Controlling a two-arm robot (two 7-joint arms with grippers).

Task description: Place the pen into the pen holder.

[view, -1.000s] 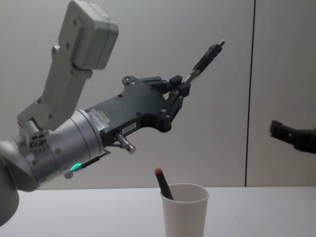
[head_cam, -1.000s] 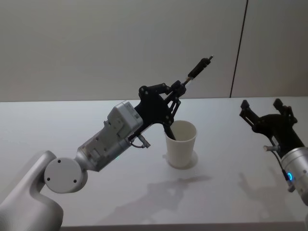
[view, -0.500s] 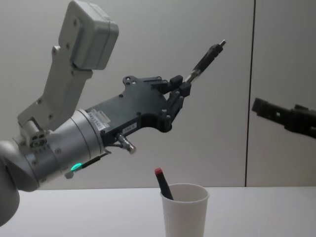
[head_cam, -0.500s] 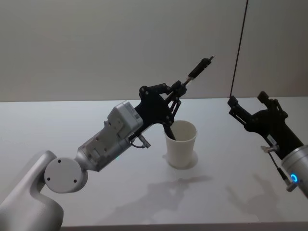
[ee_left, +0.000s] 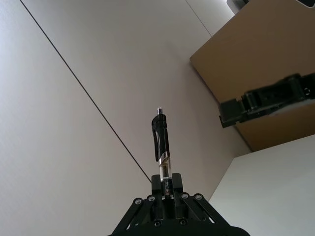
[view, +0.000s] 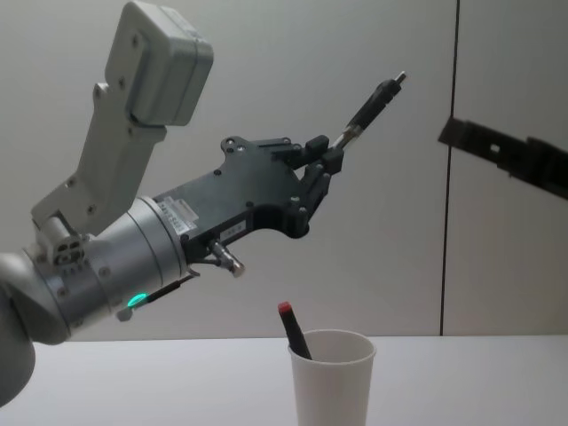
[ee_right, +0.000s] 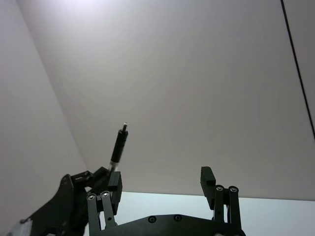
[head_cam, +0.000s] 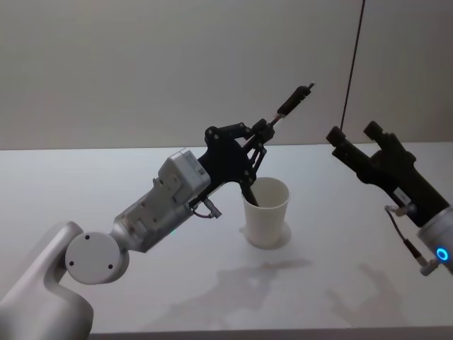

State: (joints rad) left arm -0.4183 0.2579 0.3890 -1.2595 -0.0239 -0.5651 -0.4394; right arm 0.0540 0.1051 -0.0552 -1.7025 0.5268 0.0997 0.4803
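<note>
A black pen points up and to the right, above the table. My left gripper is shut on its lower end, up and behind the pen holder. The pen holder is a white paper cup standing upright on the table, with a second, red-tipped pen leaning inside it. My right gripper hangs open in the air to the right of the held pen, at about its height, with nothing between its fingers. In the left wrist view the pen rises from the jaws.
The white table spreads around the cup. A plain wall with a dark vertical seam stands behind. The left arm's grey forearm reaches across the table's left half.
My right gripper has risen and moved left toward the held pen. The left arm, the pen and the cup have stayed still.
</note>
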